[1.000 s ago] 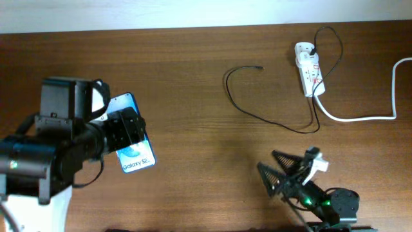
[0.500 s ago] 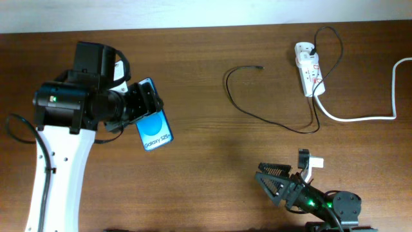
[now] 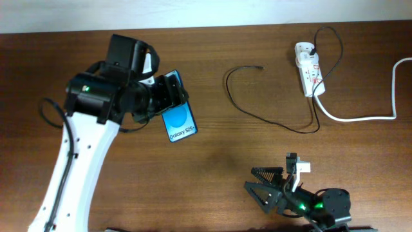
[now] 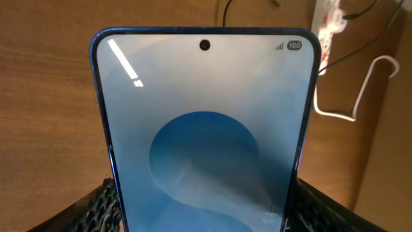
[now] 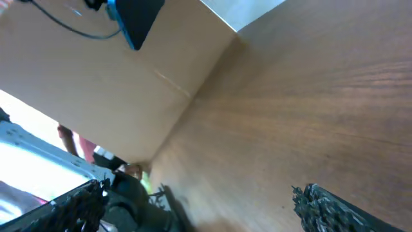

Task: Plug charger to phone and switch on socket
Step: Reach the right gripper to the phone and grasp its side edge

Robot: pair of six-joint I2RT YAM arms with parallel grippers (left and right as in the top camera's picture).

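My left gripper (image 3: 162,98) is shut on the phone (image 3: 179,118), a slim phone with a blue screen and "Galaxy S25" text, held above the table left of centre. In the left wrist view the phone (image 4: 206,129) fills the frame between the two fingers (image 4: 205,212). The charger (image 3: 270,118), a thin black cable, lies looped on the table, its plug tip (image 3: 262,67) pointing right, its other end at the socket (image 3: 309,76). The socket, a white power strip with red markings, lies at the back right. My right gripper (image 3: 264,187) is open and empty at the front edge.
A thick white cord (image 3: 373,109) runs from the socket off the right edge. The table's far edge meets a pale wall (image 3: 193,13). The left arm's white link (image 3: 71,174) crosses the left side of the table.
My left gripper has carried the phone up and to the right, towards the table's centre. The right gripper has shifted a little left and lower at the front edge.
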